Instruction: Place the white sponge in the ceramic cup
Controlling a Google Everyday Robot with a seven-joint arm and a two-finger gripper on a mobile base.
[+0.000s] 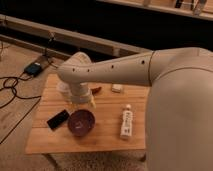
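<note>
Over the left half of the wooden table (100,142) hangs the gripper (83,102), pointing down from the bent wrist of the big pale arm (125,67) that reaches in from the right of the view. Its fingers stand wide apart and nothing shows between them. Below it, toward the near edge, sits a dark purple bowl (81,123), well below the fingertips. Off to the gripper's right and a little farther back lies the white sponge (117,88), alone on the boards and well apart from the fingers. Between the two, close beside the wrist, is a small red thing (96,90) that I cannot make out. The ceramic cup (61,88) stands behind the wrist on the gripper's left, mostly hidden by it. A flat black phone (58,119) lies left of the bowl. A white bottle (127,124) with black markings lies to the gripper's right, nearer the front edge. Cables (10,85) trail across the floor beyond the table's left end.
</note>
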